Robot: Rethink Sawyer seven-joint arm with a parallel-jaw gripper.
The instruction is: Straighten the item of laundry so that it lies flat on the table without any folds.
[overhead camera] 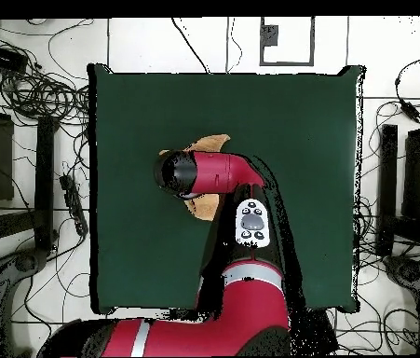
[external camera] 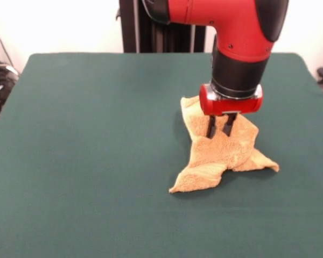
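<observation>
The orange-tan towel (external camera: pixel 222 151) lies crumpled and folded on the dark green table (external camera: pixel 97 140), right of centre in the front view. One corner points toward the camera and another to the right. My gripper (external camera: pixel 219 128) stands straight down over the towel's middle, its two black fingers (external camera: pixel 211 127) a small gap apart with their tips pressed into the cloth. I cannot tell whether cloth is pinched between them. In the overhead view the arm hides most of the towel (overhead camera: pixel 210 143) and the gripper itself.
The arm's red and black wrist (external camera: pixel 237 59) rises above the towel. The black pedestal (external camera: pixel 161 27) stands at the table's far edge. Cables and equipment (overhead camera: pixel 27 121) lie on the floor around the table.
</observation>
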